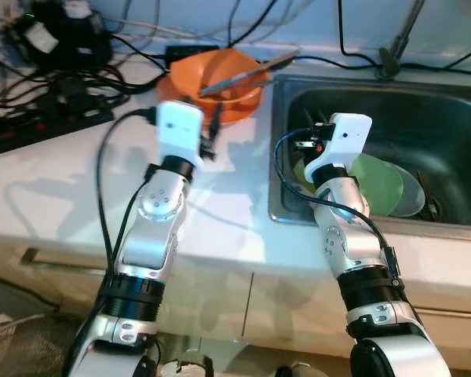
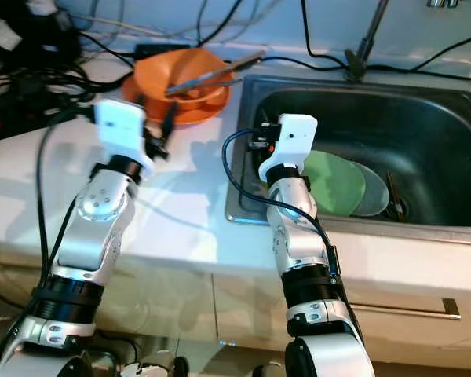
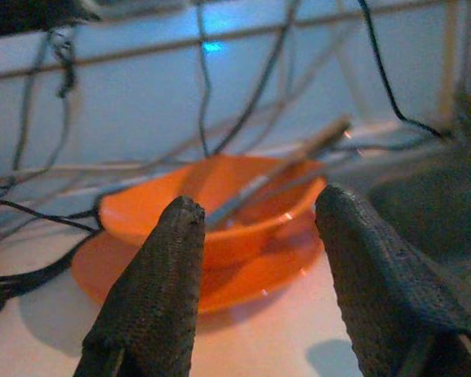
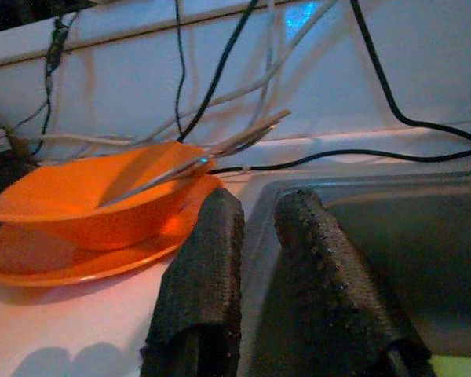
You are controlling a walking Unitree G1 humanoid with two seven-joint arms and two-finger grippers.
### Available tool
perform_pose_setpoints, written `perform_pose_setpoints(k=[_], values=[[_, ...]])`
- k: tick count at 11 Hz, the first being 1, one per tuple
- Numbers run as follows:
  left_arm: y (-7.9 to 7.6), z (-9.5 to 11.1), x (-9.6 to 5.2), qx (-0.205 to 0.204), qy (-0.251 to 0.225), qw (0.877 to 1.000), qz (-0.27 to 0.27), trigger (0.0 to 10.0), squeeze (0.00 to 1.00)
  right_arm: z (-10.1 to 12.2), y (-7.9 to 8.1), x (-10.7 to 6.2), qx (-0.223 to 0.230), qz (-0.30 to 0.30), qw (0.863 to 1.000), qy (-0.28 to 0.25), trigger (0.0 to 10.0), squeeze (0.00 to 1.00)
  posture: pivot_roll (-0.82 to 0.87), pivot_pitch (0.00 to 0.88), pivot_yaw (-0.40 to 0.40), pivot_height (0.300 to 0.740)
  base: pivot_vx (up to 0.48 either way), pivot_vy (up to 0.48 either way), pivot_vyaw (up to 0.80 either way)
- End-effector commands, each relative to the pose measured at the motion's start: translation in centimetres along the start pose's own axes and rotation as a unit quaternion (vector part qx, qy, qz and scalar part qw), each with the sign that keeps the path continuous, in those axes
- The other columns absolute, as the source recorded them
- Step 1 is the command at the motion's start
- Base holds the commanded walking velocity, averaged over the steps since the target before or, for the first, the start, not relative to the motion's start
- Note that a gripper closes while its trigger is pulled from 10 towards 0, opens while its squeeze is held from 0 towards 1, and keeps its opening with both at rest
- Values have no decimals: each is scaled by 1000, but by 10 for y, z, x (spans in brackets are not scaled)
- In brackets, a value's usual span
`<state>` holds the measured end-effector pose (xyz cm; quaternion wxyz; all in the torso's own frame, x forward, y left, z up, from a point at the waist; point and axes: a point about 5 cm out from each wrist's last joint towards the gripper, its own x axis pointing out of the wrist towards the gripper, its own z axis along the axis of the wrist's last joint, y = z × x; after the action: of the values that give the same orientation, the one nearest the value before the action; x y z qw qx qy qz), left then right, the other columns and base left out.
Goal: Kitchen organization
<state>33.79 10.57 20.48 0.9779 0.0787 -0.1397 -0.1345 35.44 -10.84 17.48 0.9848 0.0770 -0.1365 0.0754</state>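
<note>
An orange bowl (image 1: 220, 82) sits on an orange plate (image 1: 239, 111) at the back of the white counter, and metal utensils (image 1: 247, 72) lie across the bowl. My left gripper (image 1: 212, 133) hovers open just in front of the bowl, which shows between its fingers (image 3: 161, 275) in the left wrist view. My right gripper (image 1: 306, 140) hangs over the left side of the steel sink (image 1: 276, 184), its fingers (image 4: 204, 267) close together with nothing between them. A green plate (image 1: 377, 184) lies in the sink, overlapping a clear plate (image 1: 414, 196).
A power strip with tangled black cables (image 1: 47, 110) covers the counter's back left. A faucet (image 1: 400, 35) stands behind the sink. Dark utensils (image 1: 428, 196) lie by the plates in the sink. Drawer fronts run below the counter edge.
</note>
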Motion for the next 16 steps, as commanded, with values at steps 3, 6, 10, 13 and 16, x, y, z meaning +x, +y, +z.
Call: perform_pose_setpoints(k=[3, 6, 10, 13, 16], values=[[31, 13, 16, -12, 71, 997, -27, 10000, 0, -5, 1, -2, 5, -7, 1000, 3, 10000, 0, 124, 30, 49, 740, 0, 0, 0], [48, 8, 17, -38, 163, 984, -65, 10000, 0, -7, 6, -3, 9, -6, 1000, 6, 10000, 0, 122, 31, 71, 740, 0, 0, 0], [55, -13, 38, -61, 194, 977, -60, 10000, 0, -2, -5, -3, -8, -23, 1000, 2, 10000, 0, 84, 87, 97, 740, 0, 0, 0], [51, -15, 50, -65, 192, 977, -62, 10000, 0, 19, -19, 7, -35, -23, 999, -16, 10000, 0, 38, 145, 84, 740, 0, 0, 0], [47, -17, 59, -61, 187, 979, -61, 10000, 0, 24, -19, 15, -37, -15, 999, 6, 10000, 0, 18, 184, 57, 740, 0, 0, 0]])
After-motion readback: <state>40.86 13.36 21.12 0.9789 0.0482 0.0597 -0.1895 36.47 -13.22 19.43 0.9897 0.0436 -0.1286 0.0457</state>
